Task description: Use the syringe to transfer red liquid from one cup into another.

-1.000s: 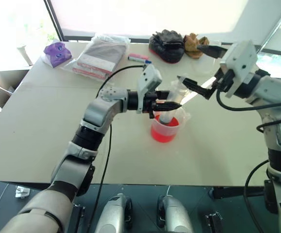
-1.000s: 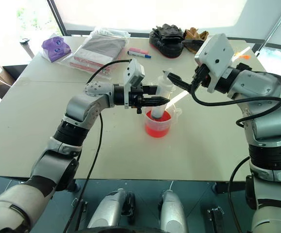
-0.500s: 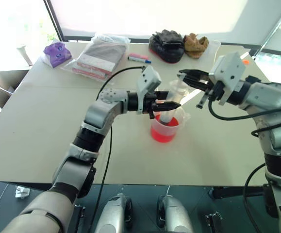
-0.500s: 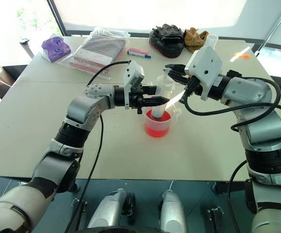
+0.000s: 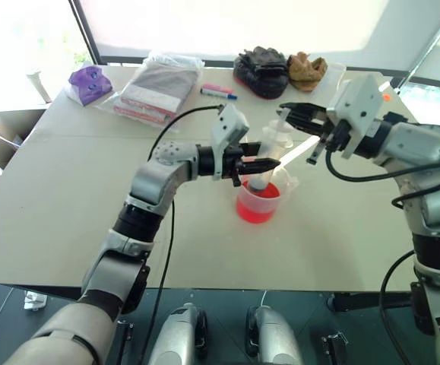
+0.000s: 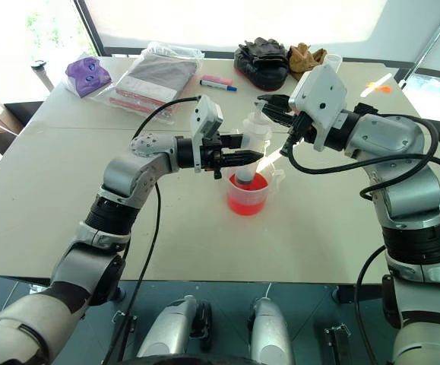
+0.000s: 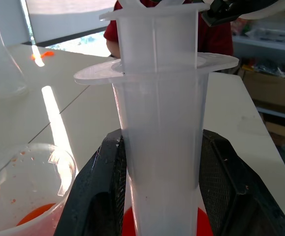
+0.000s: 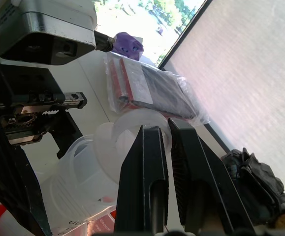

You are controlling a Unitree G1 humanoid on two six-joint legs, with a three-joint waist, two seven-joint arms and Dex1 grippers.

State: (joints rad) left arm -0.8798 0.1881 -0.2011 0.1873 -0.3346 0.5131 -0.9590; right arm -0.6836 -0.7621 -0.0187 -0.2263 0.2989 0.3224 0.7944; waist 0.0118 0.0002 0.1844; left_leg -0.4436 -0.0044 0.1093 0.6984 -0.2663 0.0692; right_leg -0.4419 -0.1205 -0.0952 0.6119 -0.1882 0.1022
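I'm holding the syringe (image 6: 251,148) barrel pinched in left tool (image 6: 244,157), tip in the beaker (image 6: 247,193) below; right tool (image 6: 268,106) is pinching plunger top. Off-axis pull risks tipping beaker, spilling red liquid (image 6: 245,202).

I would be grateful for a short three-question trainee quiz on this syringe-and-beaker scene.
1. True or false: the left end effector is shut on the barrel of the large clear plastic syringe.
2. Where does the syringe's lower end sit? A) in the clear handled beaker of red liquid; B) on the pale table; C) in the small clear cup.
3. What is the right end effector shut on?

Key: 1 true; 2 A; 3 the syringe's plunger top.
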